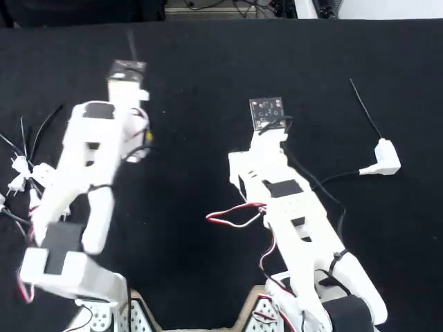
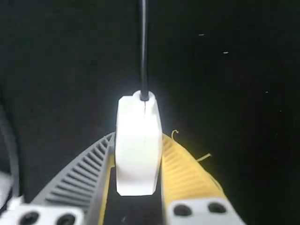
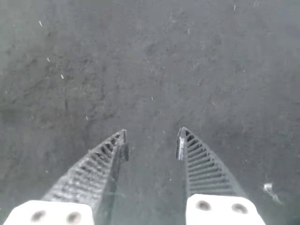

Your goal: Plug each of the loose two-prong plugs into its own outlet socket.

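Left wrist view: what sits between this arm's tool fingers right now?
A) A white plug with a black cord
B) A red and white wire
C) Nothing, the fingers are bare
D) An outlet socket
A: the white plug is clamped in the left tool, a ribbed finger against each of its sides, and the black cord runs out of its far end.

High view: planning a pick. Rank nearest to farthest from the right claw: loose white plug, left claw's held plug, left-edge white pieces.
1. Loose white plug, right.
2. Held plug, left; too close to call with 1.
3. White pieces, left edge.
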